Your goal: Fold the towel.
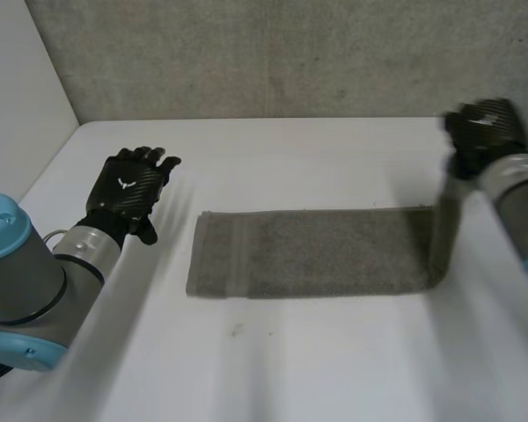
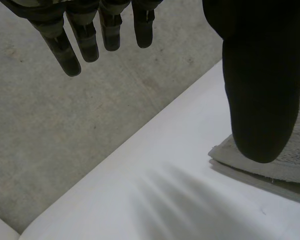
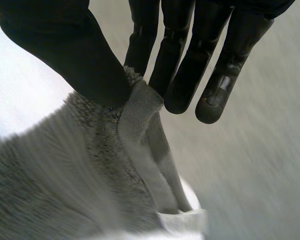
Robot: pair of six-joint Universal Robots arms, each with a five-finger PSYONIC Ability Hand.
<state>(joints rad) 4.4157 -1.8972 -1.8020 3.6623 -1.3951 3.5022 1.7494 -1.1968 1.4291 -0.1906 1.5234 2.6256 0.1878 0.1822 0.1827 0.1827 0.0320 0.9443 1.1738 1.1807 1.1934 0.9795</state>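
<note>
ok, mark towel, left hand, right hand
towel (image 1: 317,251), head view, flat middle
left hand (image 1: 128,189), head view, back of hand
right hand (image 3: 75,55), right wrist view, thumb pinching towel end

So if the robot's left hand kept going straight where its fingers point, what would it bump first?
Probably the grey wall behind the table. The left hand points over bare white surface, and the towel lies off beside its thumb.

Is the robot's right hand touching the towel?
Touching. The right wrist view shows the right hand pinching the towel's raised end between thumb and fingers.
</note>
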